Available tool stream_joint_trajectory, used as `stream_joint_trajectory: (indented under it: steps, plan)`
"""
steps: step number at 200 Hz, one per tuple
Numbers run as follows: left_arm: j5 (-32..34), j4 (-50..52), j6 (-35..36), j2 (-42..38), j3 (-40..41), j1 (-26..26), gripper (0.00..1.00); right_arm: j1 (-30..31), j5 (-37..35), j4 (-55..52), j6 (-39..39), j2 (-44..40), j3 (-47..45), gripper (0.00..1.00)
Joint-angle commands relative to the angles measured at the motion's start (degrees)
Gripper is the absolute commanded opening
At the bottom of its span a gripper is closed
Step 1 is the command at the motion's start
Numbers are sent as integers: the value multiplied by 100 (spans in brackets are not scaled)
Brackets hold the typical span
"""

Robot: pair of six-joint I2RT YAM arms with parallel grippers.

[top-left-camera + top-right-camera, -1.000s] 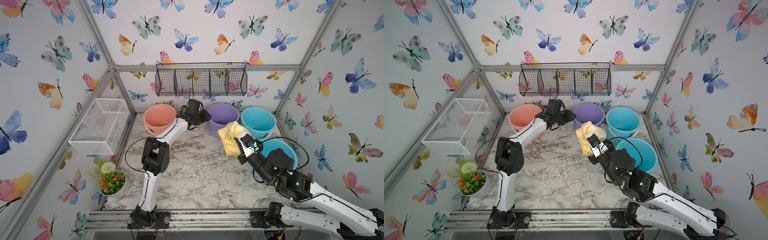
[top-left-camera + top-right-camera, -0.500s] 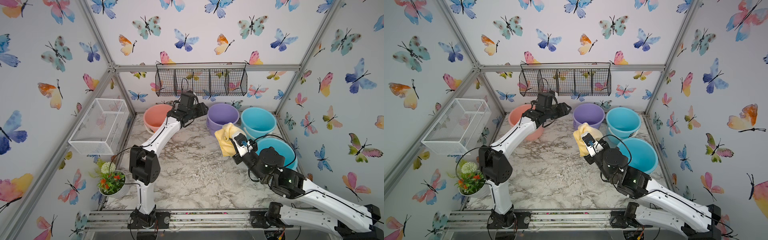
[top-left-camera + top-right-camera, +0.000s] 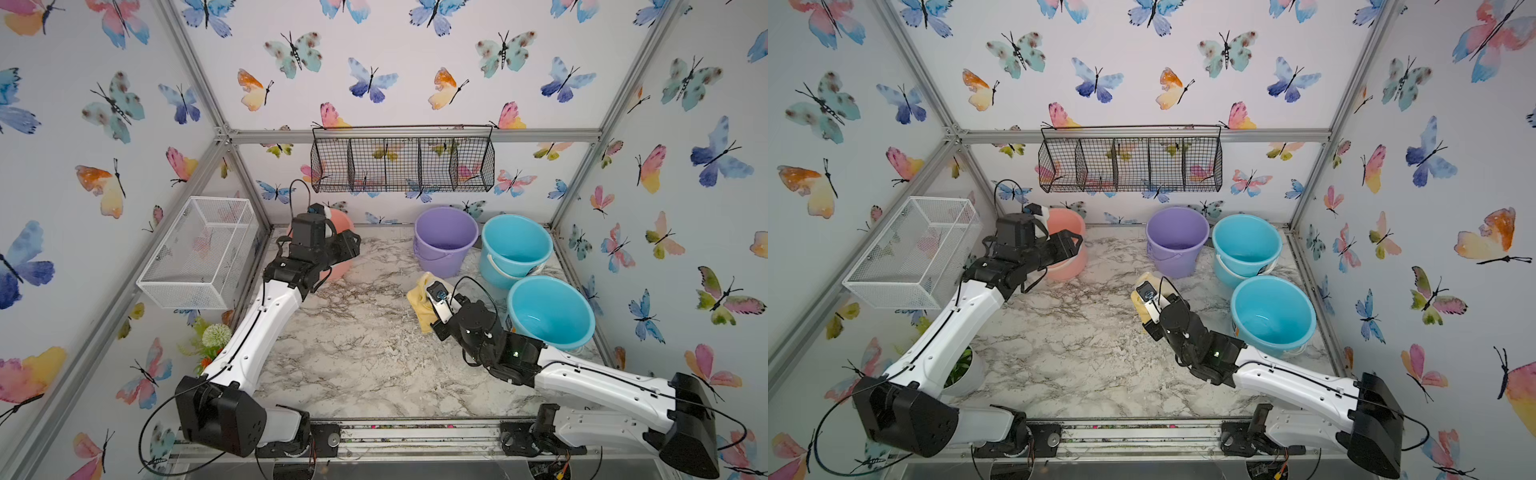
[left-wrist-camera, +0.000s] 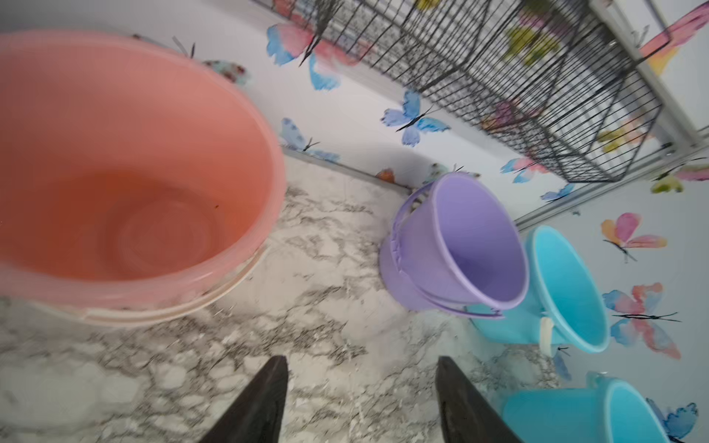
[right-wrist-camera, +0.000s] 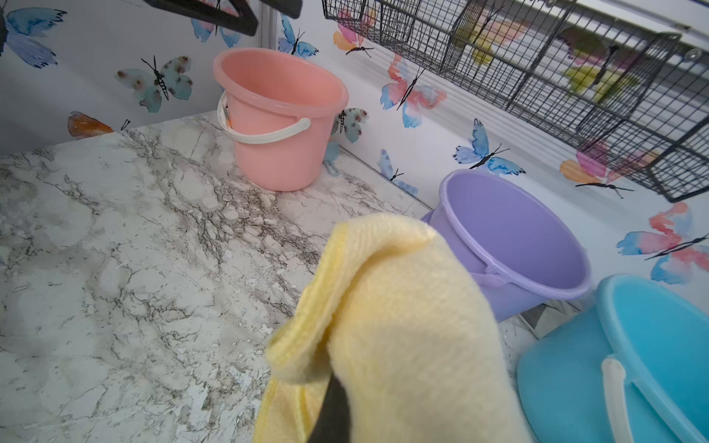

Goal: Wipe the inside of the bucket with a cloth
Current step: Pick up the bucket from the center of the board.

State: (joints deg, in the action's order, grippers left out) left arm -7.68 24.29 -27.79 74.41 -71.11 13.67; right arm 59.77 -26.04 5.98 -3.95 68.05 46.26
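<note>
Butterfly-papered walls [image 3: 415, 62], aluminium frame [image 3: 540, 135], black wire basket [image 3: 403, 166], white mesh basket [image 3: 199, 253], grey-veined marble tabletop [image 3: 365, 357]

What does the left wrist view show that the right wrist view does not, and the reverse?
Only the left wrist view: the floor of the pink bucket. Only the right wrist view: the cloth, held in the right gripper. Both: the left gripper, open and empty, the pink bucket, the purple bucket, the wire basket.
</note>
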Motion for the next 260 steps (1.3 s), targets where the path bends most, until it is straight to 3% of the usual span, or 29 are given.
stream_joint_trajectory:
  steps: [1, 32, 71, 171, 201, 260]
  plan:
    - [33, 128, 195, -441, 606, -425, 63, -357, 745, 448, 421, 225, -101, 2]
    - [51, 69, 42, -567, 1009, -1091, 65, -501, 1089, 571, 509, 483, -170, 2]
    - [241, -247, -292, -207, 904, -1515, 72, -510, 1080, 537, 457, 488, -174, 2]
    - [-79, -762, -942, 1561, -56, -1797, 72, -510, 1016, 313, 438, 201, -267, 2]
    - [-131, -798, -983, 1886, -277, -1803, 64, -510, 987, 264, 438, 123, -315, 2]
    - [-445, -882, -983, 2216, -285, -1808, 33, -510, 978, 206, 421, 125, -306, 2]
